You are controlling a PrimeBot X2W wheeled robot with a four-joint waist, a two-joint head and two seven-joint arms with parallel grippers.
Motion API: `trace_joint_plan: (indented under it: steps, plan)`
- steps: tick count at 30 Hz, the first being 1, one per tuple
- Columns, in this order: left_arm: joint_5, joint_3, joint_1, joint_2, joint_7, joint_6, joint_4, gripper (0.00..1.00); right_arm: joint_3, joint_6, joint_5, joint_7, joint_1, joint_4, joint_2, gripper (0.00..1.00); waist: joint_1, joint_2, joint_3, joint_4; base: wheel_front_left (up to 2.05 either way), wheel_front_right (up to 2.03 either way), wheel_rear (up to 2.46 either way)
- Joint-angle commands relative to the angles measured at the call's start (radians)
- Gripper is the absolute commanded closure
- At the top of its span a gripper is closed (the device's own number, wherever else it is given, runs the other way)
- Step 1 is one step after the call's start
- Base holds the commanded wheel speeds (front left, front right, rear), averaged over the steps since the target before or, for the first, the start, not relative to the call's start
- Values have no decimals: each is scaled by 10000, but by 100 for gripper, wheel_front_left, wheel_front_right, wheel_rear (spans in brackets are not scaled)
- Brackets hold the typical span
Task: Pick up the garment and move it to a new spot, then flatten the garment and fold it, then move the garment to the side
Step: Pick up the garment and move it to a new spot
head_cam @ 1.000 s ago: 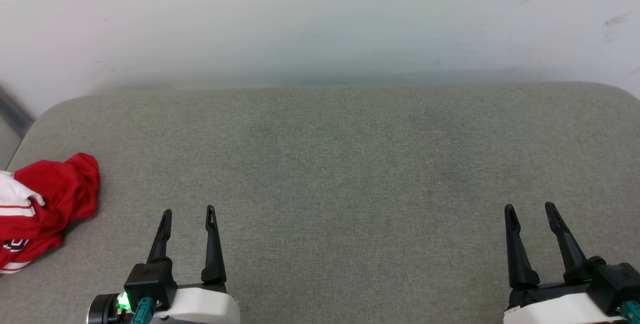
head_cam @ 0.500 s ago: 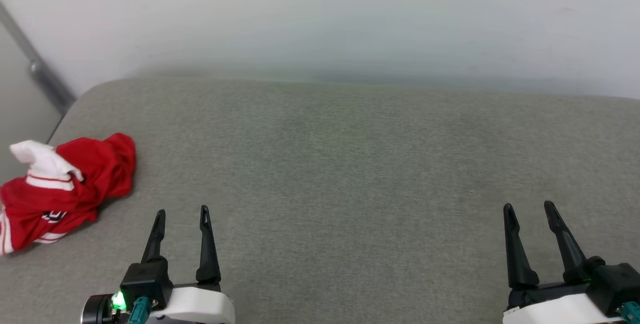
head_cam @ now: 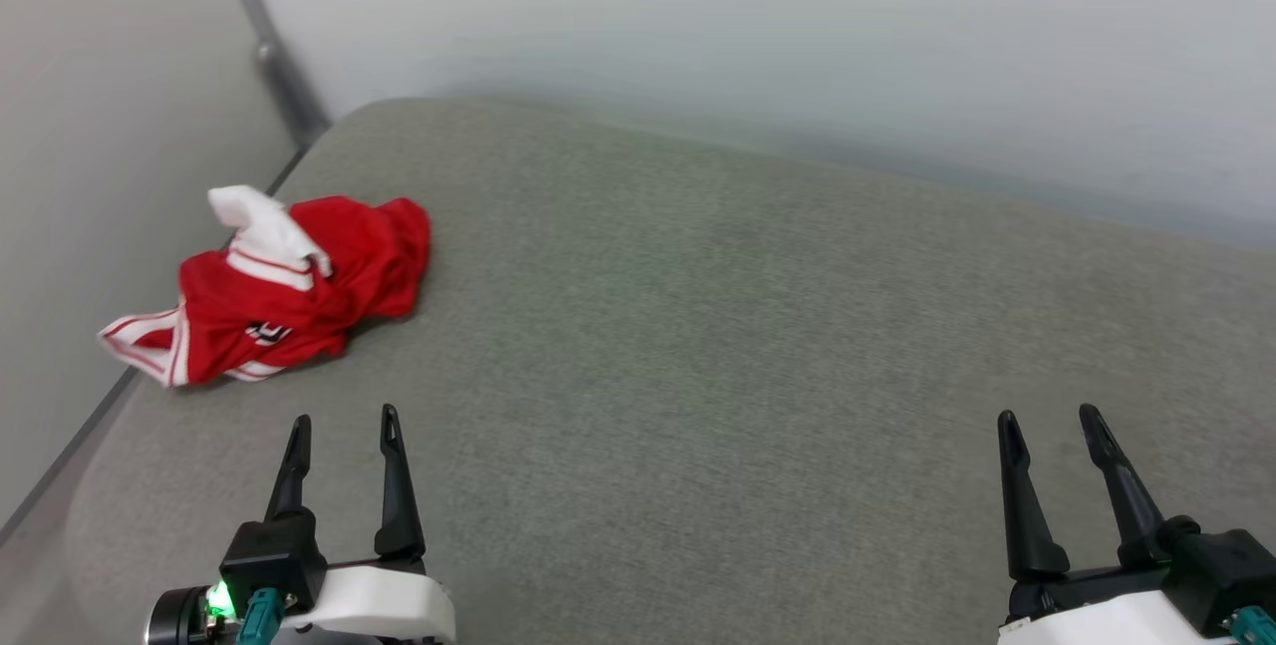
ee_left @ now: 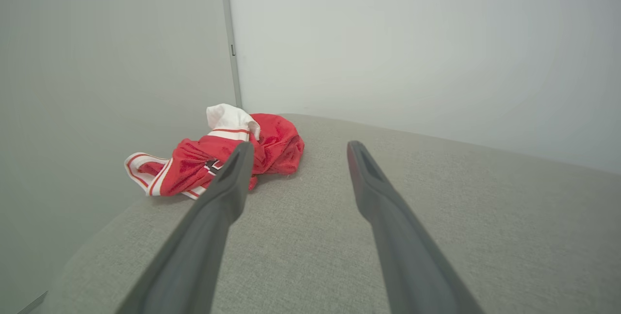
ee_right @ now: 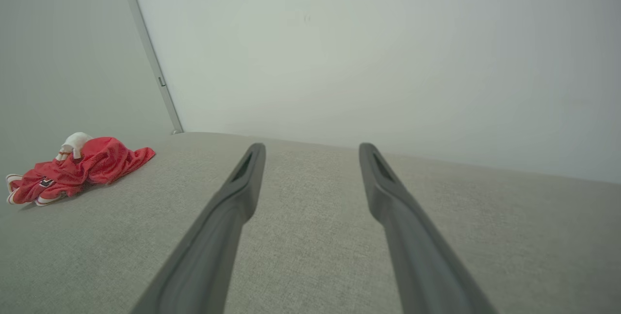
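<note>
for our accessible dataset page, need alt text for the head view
A crumpled red and white jersey lies near the left edge of a grey cushioned surface, backed by a pale wall. The left pincer and right pincer rise from the bottom edge, both open and empty, well short of the jersey.

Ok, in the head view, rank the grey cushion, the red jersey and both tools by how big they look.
1. grey cushion
2. red jersey
3. left tool and right tool, alike, so tied; both sit nearest the camera, which inflates them.
</note>
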Motion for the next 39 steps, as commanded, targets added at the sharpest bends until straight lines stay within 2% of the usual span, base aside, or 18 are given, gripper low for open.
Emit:
trace_joint_plan:
  steps: [1, 13, 22, 28, 35, 39]
  plan:
    - [-16, 38, -31, 11, -26, 21, 0, 0, 21, -3, -40, -25, -10, -38, 25, 0, 0, 0, 67, 482, 0, 0, 0]
    - [-149, 375, 127, 9, -26, 133, -37, 0, 126, -3, -123, -25, 16, -71, 24, 0, 0, 0, 93, 1731, 0, 0, 0]
    - [-295, 587, 48, 11, -26, 165, -4, 0, 213, -3, -186, -25, -31, -100, 24, 0, 0, 0, 182, 1883, 0, 0, 0]
    - [-220, 1417, -956, 86, -26, -440, -44, 0, 218, -3, -390, -25, -237, -198, 24, 0, 0, 0, 571, 1579, 0, 0, 0]
    - [-309, 2796, -3162, 807, -25, -1286, 376, 0, 37, -3, -916, -25, -635, -387, 22, 0, 0, 0, 1581, 991, 0, 0, 0]
    - [-338, 3143, -4190, 1233, -25, -1633, 708, 0, -61, -3, -1184, -25, -881, -536, 22, 0, 0, 0, 2167, 730, 0, 0, 0]
